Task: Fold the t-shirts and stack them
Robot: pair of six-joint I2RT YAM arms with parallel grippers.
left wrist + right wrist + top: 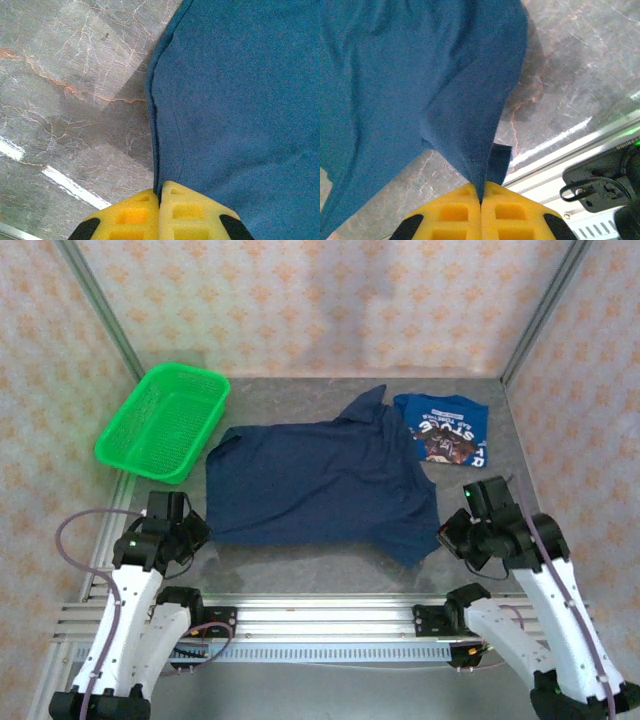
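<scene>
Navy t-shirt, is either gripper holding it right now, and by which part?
Both are. The left gripper pinches the navy t-shirt at its near left edge, the right gripper at its near right corner.

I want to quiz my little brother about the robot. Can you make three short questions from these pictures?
1. True or false: a shirt lies inside the green basket.
2. What is the left gripper pinching? A) the navy shirt B) the basket C) nothing
3. In the top view, where is the printed blue shirt compared with the navy shirt?

Key:
1. False.
2. A, it is clamped on the shirt's edge.
3. At the back right, beside the navy shirt's far corner.
</scene>
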